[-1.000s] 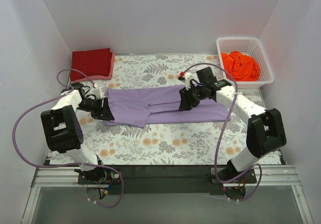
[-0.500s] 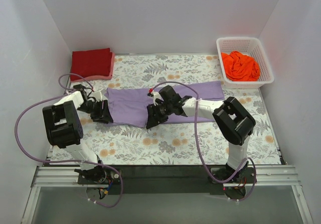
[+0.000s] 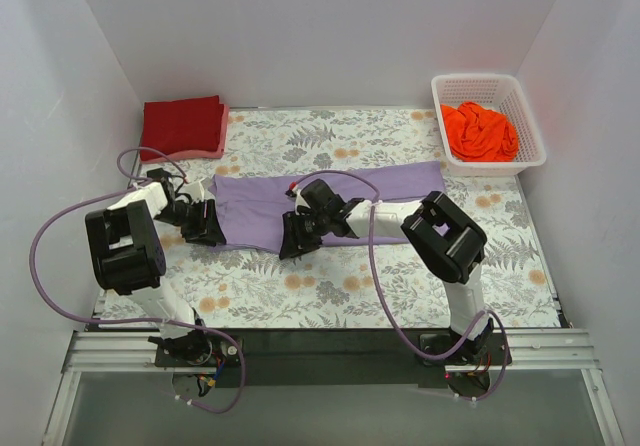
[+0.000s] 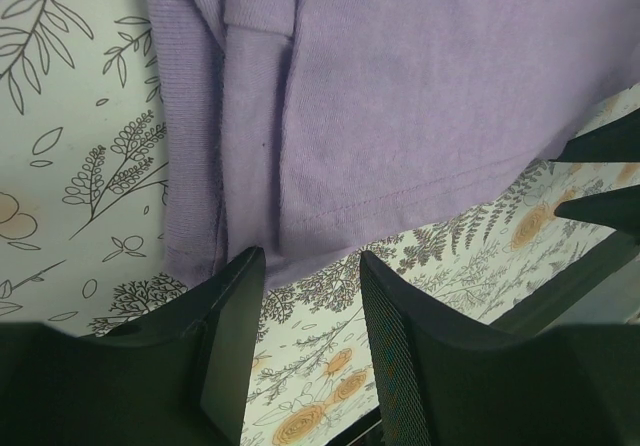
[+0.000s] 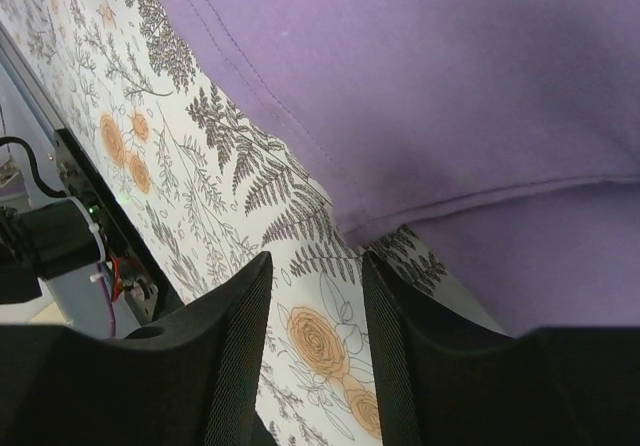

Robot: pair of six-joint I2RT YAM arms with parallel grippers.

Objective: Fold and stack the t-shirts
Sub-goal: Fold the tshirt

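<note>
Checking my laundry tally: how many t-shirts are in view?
3: the lavender-purple cloth t-shirt spread mid-table, the folded dark red t-shirt far left, the crumpled bright orange t-shirt in the white lattice basket. More may hide underneath.

Left gripper [image 4: 310,266] has both black fingers [image 4: 232,346] spread apart, low over the floral table cloth [image 4: 80,156]. The lavender t-shirt [image 4: 420,96] lies flat on the cloth. Its stitched hem sits at the fingertips, with bare cloth showing in the gap between them. A folded strip of the shirt, with a ribbed edge beside it, runs away from the fingers. Unclear black shape [image 4: 600,181] at the frame edge.
</note>
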